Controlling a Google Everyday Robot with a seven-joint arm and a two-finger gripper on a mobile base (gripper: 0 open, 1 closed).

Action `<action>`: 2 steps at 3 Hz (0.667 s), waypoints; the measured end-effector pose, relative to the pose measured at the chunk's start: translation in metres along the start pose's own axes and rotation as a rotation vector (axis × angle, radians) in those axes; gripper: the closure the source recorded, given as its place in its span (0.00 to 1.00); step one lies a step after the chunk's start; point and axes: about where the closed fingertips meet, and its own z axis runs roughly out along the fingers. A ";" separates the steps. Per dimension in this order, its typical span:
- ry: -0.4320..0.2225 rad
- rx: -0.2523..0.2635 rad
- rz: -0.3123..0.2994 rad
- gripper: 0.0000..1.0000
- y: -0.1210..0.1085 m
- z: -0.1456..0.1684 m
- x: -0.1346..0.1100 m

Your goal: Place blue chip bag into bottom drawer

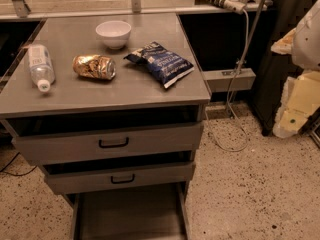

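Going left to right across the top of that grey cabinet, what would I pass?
Water bottle → crushed gold can → blue chip bag. The white bowl sits farther back, overlapping the can's span, so it is left out. The gripper is partly in view.

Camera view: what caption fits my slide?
Blue chip bag on the cabinet top, bottom drawer open below, gripper partly in view.
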 end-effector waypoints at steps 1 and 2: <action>0.000 0.000 0.000 0.00 0.000 0.000 0.000; 0.022 0.040 -0.046 0.00 -0.033 0.008 -0.051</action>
